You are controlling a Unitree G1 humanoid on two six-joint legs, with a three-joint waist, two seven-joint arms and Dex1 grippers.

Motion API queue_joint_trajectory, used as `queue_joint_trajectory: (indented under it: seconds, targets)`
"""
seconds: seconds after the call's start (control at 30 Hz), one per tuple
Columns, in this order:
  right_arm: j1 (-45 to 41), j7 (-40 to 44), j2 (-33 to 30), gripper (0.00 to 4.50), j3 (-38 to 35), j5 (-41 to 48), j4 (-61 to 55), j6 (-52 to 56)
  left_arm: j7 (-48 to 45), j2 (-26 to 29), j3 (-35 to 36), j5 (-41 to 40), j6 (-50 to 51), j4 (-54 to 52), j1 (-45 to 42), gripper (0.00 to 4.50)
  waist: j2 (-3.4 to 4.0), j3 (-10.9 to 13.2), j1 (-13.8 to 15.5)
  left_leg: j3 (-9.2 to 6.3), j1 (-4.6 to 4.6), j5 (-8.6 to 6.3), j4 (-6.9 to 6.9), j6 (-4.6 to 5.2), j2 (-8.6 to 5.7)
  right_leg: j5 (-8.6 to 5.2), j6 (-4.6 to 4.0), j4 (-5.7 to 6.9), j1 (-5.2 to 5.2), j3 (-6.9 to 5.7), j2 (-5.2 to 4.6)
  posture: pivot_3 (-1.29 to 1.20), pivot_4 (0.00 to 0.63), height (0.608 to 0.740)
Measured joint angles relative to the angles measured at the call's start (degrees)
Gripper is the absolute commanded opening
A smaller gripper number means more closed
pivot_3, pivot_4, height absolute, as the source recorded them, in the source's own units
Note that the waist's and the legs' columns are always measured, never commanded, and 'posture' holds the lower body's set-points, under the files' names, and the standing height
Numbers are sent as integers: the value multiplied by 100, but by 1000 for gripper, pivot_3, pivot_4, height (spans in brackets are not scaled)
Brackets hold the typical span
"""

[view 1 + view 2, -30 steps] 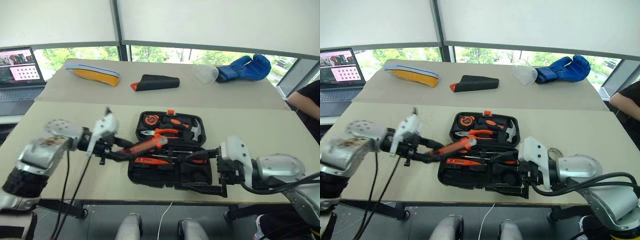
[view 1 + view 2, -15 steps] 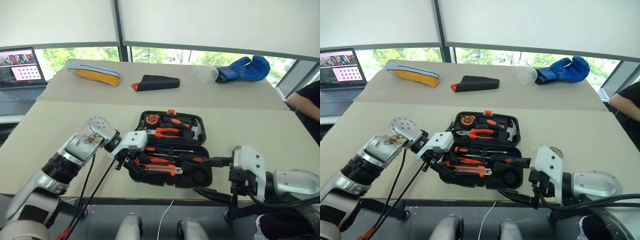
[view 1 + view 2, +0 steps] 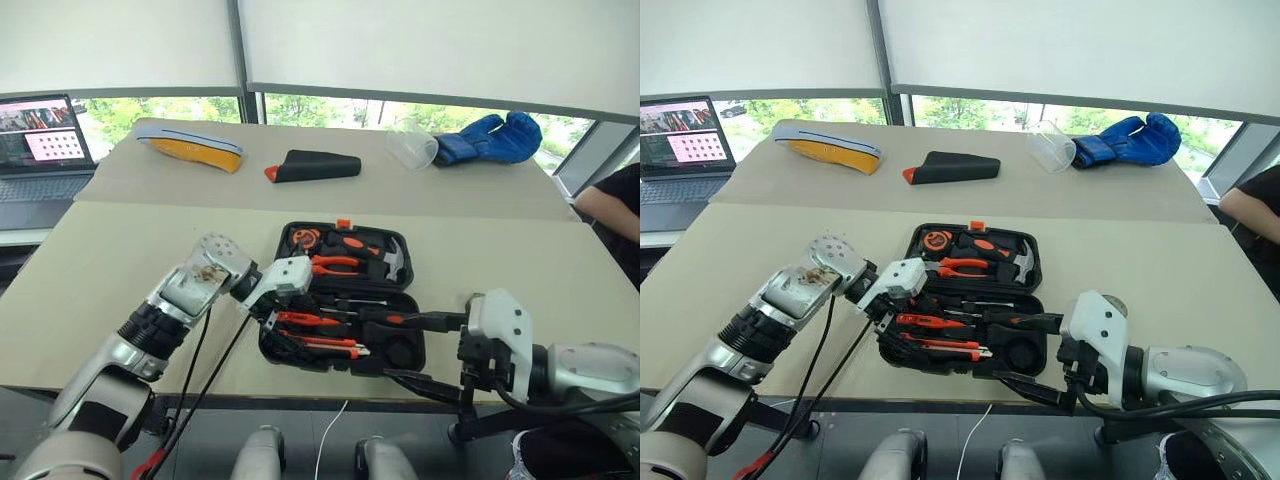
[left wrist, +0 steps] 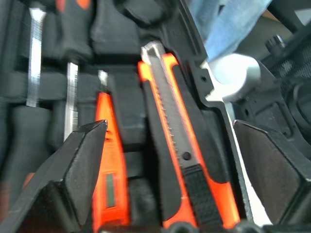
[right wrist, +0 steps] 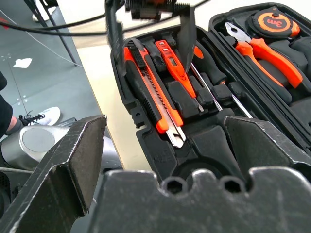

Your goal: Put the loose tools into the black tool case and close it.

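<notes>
On beige tables the case lies open with knife, tester and screwdrivers slotted; both grippers, left and right, hover over it, jaws spread empty, so closing likely remains.

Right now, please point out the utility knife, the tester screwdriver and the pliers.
utility knife (image 4: 167,131), left wrist view, on its metal blade track.
tester screwdriver (image 4: 108,160), left wrist view, on its orange body.
pliers (image 5: 272,56), right wrist view, on an orange handle.

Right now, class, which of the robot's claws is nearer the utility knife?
Left. The left claw hangs open right over the utility knife in the case; the right claw waits open beyond the case's near right corner.
</notes>
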Motion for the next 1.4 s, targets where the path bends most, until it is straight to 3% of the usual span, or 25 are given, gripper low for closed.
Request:
queue_joint_trajectory:
  seconds: [0.1, 0.4, 0.57, 0.83, 1.1, 1.23, 1.4]
  targets:
    - [-14, 6, 0, 4500, 12, -8, 6, 0, -65, 96, 114, -89, -7, -21, -13, 3470, 0, 0, 4, 0, 1, 0, 0, 0, 0, 0, 0, 0, 2, 0, 0, 0, 150, 740]
    - [-157, 51, -1, 4500, 139, -76, 120, -5, -199, 1097, -289, -612, -565, -211, 14, 68, 1, 0, 3, -1, 1, 0, 1, 0, 1, 0, 0, -1, 2, 1, 0, 0, 150, 740]
    - [-176, 79, 1, 4500, 211, -124, 191, -7, -210, 1409, -572, -664, -983, -339, 17, 20, 1, -1, 29, 0, 0, 0, 2, 0, -1, 0, -1, -2, 6, 1, 0, 0, 150, 740]
    - [-221, 67, 9, 4500, 222, -121, 196, -7, -88, 855, -677, 201, -1605, -256, 306, 20, 2, -1, 32, 0, 1, 1, 7, 1, -1, 0, 0, 3, 8, 1, 0, 0, 150, 740]
    - [-222, 16, 50, 4500, 220, -84, 205, -7, -192, 702, -554, 266, -1397, -112, 226, 20, 2, -1, 27, -2, 2, 2, 11, 3, -1, 2, 1, 9, 10, 1, 0, 0, 150, 740]
    - [-222, 4, 66, 4500, 221, -66, 204, -7, -207, 672, -332, -103, -1134, -14, -98, 20, 2, -1, 24, -2, 2, 3, 13, 4, -1, 2, 1, 9, 10, 2, 0, 0, 150, 740]
    - [-223, 5, 68, 4500, 223, -65, 205, -7, -177, 174, -267, -33, -1342, 141, -206, 20, 2, -1, 24, -2, -2, 4, 13, 6, -3, 1, 2, 5, 12, 3, 1, 0, 150, 740]
